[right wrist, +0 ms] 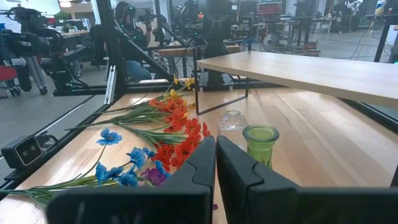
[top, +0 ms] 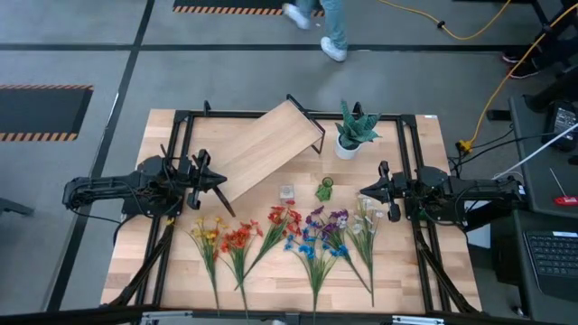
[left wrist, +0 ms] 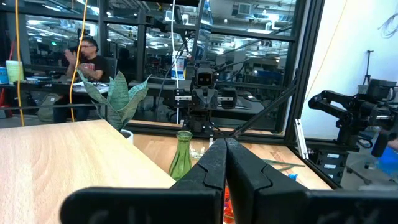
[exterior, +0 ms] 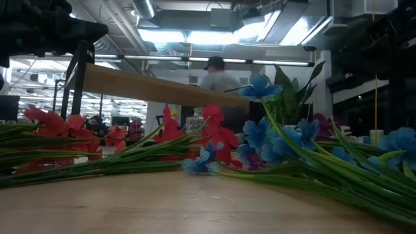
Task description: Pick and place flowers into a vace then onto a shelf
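Several flower sprays lie flat on the table near its front edge: yellow (top: 208, 235), orange (top: 239, 239), red (top: 280, 218), blue (top: 305, 244), purple (top: 332, 221) and white (top: 366, 221), their stems toward the near edge. A small green glass vase (top: 324, 189) stands upright at the table's middle, also in the right wrist view (right wrist: 260, 143). The light-wood shelf (top: 271, 144) stands on black legs, set askew at the far middle. My left gripper (top: 219, 181) hovers shut at the left, my right gripper (top: 364, 191) shut at the right, both pointing at the middle.
A clear glass jar (top: 286, 192) stands left of the vase. A spiky green plant in a white pot (top: 352, 135) sits far right of the shelf. A black frame (top: 181, 117) rims the table. A person (top: 316, 23) walks beyond the far edge.
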{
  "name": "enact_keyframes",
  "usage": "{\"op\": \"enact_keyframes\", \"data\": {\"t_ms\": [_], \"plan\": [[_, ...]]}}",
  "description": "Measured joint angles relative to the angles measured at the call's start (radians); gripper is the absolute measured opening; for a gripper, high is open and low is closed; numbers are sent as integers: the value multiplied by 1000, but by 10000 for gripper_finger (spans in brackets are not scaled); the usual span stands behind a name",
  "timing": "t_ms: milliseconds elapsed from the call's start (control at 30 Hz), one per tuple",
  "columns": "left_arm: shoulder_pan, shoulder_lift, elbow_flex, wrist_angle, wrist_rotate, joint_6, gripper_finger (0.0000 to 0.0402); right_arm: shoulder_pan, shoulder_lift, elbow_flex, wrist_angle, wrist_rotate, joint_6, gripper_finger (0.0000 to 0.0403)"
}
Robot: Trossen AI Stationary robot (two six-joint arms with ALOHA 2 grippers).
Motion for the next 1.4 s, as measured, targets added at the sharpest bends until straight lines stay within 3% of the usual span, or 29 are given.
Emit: {"op": "enact_keyframes", "data": {"t_ms": [1300, 1400], "plan": [[0, 0, 0, 10, 1, 0, 6, 0, 0, 0, 1, 0, 4, 19], [0, 0, 0, 55, 2, 61, 6, 0, 0, 0, 2, 0, 3, 19]]}}
